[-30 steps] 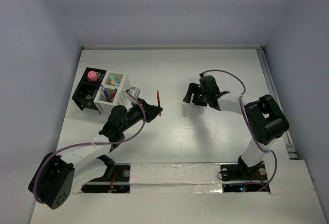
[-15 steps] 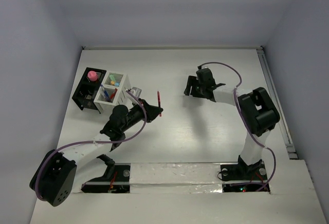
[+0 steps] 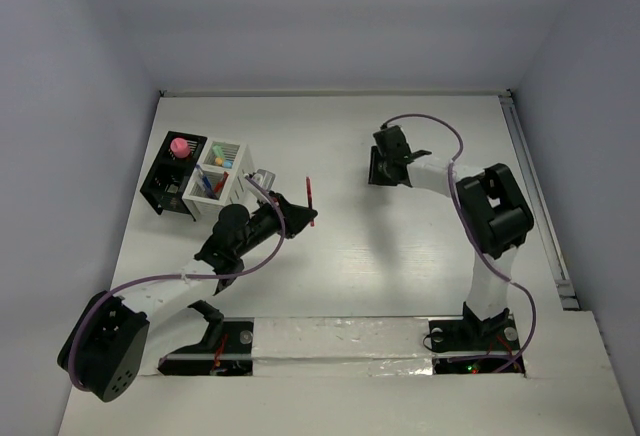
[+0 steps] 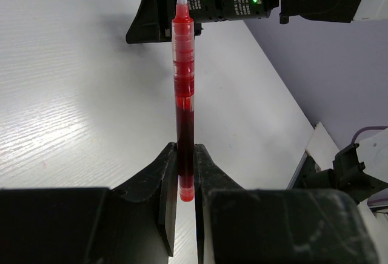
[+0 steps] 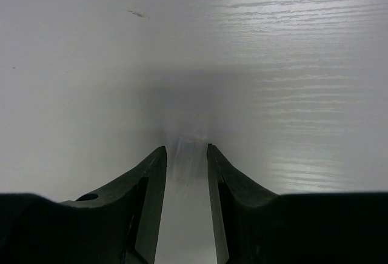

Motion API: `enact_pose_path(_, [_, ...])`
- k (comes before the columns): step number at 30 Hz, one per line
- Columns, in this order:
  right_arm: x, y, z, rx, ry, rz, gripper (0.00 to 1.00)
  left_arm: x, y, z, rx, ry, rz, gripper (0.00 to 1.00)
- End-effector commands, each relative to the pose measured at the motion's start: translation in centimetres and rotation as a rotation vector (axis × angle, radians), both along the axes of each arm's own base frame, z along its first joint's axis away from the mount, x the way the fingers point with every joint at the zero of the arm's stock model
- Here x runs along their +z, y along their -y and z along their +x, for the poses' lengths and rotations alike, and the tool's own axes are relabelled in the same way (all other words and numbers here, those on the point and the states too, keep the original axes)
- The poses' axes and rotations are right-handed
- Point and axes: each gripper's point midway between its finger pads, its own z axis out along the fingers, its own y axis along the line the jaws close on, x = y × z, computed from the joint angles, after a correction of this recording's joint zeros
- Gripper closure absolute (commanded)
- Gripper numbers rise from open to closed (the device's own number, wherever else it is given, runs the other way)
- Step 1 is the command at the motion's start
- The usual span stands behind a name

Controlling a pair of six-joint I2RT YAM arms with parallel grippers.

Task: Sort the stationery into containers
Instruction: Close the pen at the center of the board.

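the red pen [image 4: 183,88] is a slim, see-through barrel tinted red, darker in its lower half, ending in a fine white tip. the left gripper [image 4: 185,182] is clamped on its blunt lower end, and the pen stands straight out beyond the fingers. from above, pen and gripper sit just right of the white slatted box [image 3: 238,191], above the bench [image 3: 400,276]. that box has small coloured items in its two compartments. the black slotted box [image 3: 165,188] adjoins its left side, and a pink-topped piece [image 3: 180,145] sticks up from it. only the top view shows these containers. only the left wrist view shows the pen's tip and clear barrel, with the other arm's black housing and two green lights behind it. the right gripper [image 5: 185,155] is far right of the white box, low over the bench. its own camera shows the jaws narrowly apart around a pale blur, and i cannot tell whether anything is gripped.
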Motion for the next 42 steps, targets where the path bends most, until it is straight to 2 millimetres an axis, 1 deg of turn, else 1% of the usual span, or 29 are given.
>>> enact_pose_path(1, [-2.5,2.0,-1.8,-0.007,-0.114,-0.150,0.60,2.3,0.5,-0.2,-0.027,0.083,-0.045,1.00])
enact_pose_path(6, [-3.4,1.5,-1.9,0.007,-0.148,-0.185,0.62,2.2,0.5,-0.2,-0.032,0.076,-0.044,1.00])
enact_pose_path(7, [-3.6,1.6,-2.0,0.005,-0.158,-0.192,0.65,2.3,0.5,-0.2,-0.030,0.079,-0.046,1.00])
enact_pose_path(8, [-3.6,1.2,-2.1,0.013,-0.158,-0.197,0.69,2.4,0.5,-0.3,-0.032,0.082,-0.048,1.00])
enact_pose_path(10, [-3.7,1.5,-2.2,0.002,-0.163,-0.210,0.70,2.4,0.5,-0.2,-0.032,0.080,-0.047,1.00])
enact_pose_path(12, [-4.1,1.1,-2.4,0.014,-0.169,-0.218,0.72,2.4,0.5,-0.3,-0.030,0.082,-0.048,1.00])
enact_pose_path(13, [-4.2,1.2,-2.5,0.014,-0.178,-0.224,0.75,2.4,0.5,-0.2,-0.029,0.083,-0.047,1.00])
enact_pose_path(14, [-4.6,1.2,-2.6,0.015,-0.185,-0.227,0.85,2.2,0.5,-0.2,-0.029,0.079,-0.044,1.00])
enact_pose_path(17, [-4.4,0.8,-2.5,0.022,-0.175,-0.201,1.00,2.1,0.5,-0.1,-0.029,0.078,-0.042,1.00])
enact_pose_path(18, [-3.4,0.4,-2.2,0.025,-0.145,-0.176,1.00,2.0,0.6,-0.1,-0.029,0.076,-0.039,1.00])
enact_pose_path(19, [-2.9,-0.3,-2.0,0.041,-0.112,-0.129,1.00,2.0,0.6,-0.1,-0.032,0.076,-0.039,1.00])
enact_pose_path(21, [-0.6,-1.4,-1.7,0.064,-0.031,-0.044,1.00,1.7,0.8,-0.1,-0.041,0.068,-0.033,1.00])
enact_pose_path(22, [2.3,-2.6,-1.4,0.088,0.063,0.049,1.00,1.8,0.9,-0.1,-0.046,0.073,-0.036,1.00])
enact_pose_path(23, [4.0,-3.3,-1.5,0.107,0.110,0.106,1.00,1.5,1.2,-0.3,-0.067,0.069,-0.033,1.00])
enact_pose_path(24, [5.7,-4.0,-1.6,0.130,0.154,0.160,1.00,1.8,1.3,-0.3,-0.080,0.083,-0.036,1.00])
enact_pose_path(25, [9.1,-5.8,-2.4,0.188,0.240,0.283,1.00,1.4,1.8,-0.7,-0.109,0.075,-0.030,1.00])
enact_pose_path(27, [12.0,-6.8,-3.4,0.220,0.310,0.375,1.00,1.5,2.4,-0.9,-0.141,0.090,-0.023,1.00])
enact_pose_path(28, [14.3,-7.4,-3.4,0.227,0.378,0.446,1.00,1.6,2.8,-1.2,-0.161,0.101,-0.023,1.00])
enact_pose_path(29, [17.0,-7.8,-4.3,0.243,0.441,0.500,1.00,1.6,3.2,-1.5,-0.181,0.107,-0.021,1.00])
enact_pose_path(30, [17.0,-8.0,-5.3,0.249,0.449,0.528,1.00,1.5,3.6,-1.7,-0.195,0.108,-0.015,1.00])
enact_pose_path(31, [19.1,-8.4,-5.4,0.254,0.511,0.597,1.00,1.4,3.6,-1.6,-0.196,0.115,-0.009,1.00])
enact_pose_path(32, [21.0,-8.6,-6.1,0.268,0.555,0.640,1.00,1.4,3.6,-1.5,-0.194,0.116,-0.008,1.00])
enact_pose_path(33, [21.4,-9.1,-7.0,0.285,0.565,0.669,1.00,1.1,3.9,-1.7,-0.204,0.114,-0.004,1.00])
enact_pose_path(34, [22.9,-9.4,-7.2,0.290,0.612,0.708,1.00,1.1,3.9,-1.6,-0.204,0.116,-0.001,1.00])
enact_pose_path(35, [23.7,-9.4,-7.4,0.291,0.637,0.729,1.00,1.0,3.9,-1.6,-0.200,0.117,0.002,1.00])
enact_pose_path(37, [25.3,-10.7,-8.8,0.330,0.672,0.799,1.00,0.9,3.9,-1.4,-0.197,0.120,0.006,1.00])
enact_pose_path(38, [25.7,-11.0,-9.3,0.340,0.685,0.818,1.00,0.9,3.8,-1.4,-0.192,0.121,0.009,1.00])
enact_pose_path(39, [26.1,-11.9,-10.2,0.368,0.691,0.839,1.00,0.9,3.8,-1.3,-0.188,0.124,0.011,1.00])
enact_pose_path(42, [26.9,-12.8,-11.1,0.394,0.714,0.865,1.00,0.9,3.7,-1.0,-0.173,0.129,0.017,1.00])
